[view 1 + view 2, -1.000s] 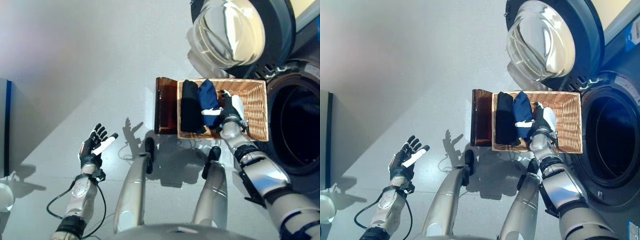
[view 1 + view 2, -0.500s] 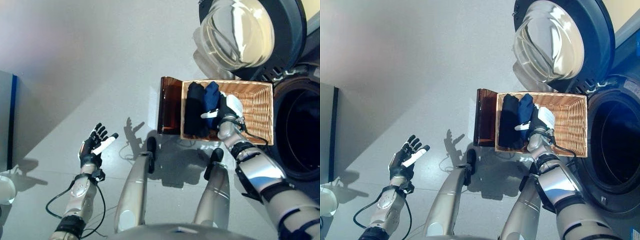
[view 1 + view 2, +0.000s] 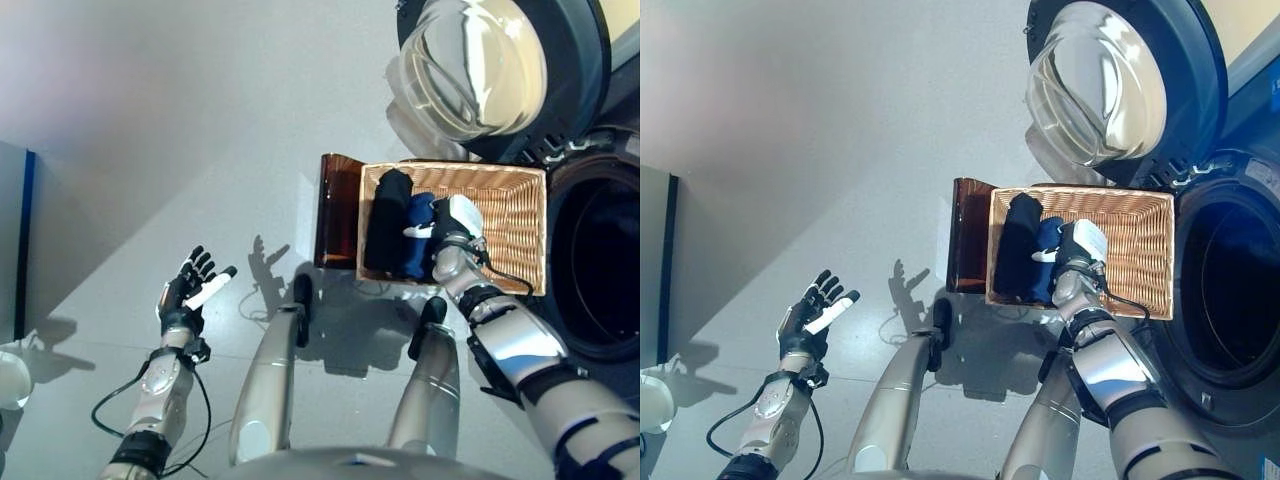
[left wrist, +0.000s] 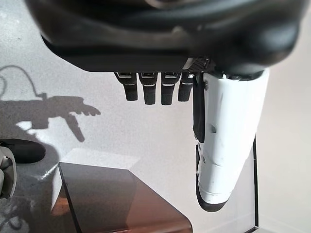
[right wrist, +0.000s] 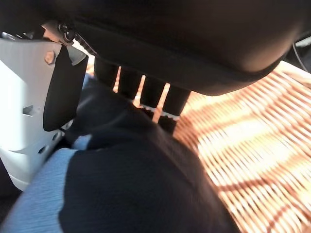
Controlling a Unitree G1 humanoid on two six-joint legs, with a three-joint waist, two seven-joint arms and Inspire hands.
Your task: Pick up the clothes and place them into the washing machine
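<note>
A wicker basket holds a black garment and a dark blue garment, lying side by side at its left end. My right hand is inside the basket, right beside the blue garment. In the right wrist view its fingers and white-covered thumb close round a bunched fold of the dark cloth above the wicker bottom. My left hand hangs open and empty over the floor at the far left, its fingers straight.
The basket sits on a dark brown box. The washing machine's dark drum opening is just right of the basket. Its round glass door stands open behind the basket. A blue-edged panel stands at the far left.
The whole picture shifted a second ago, so the camera moved. The blue garment has bunched up shorter against my right hand. The left hand has stayed still.
</note>
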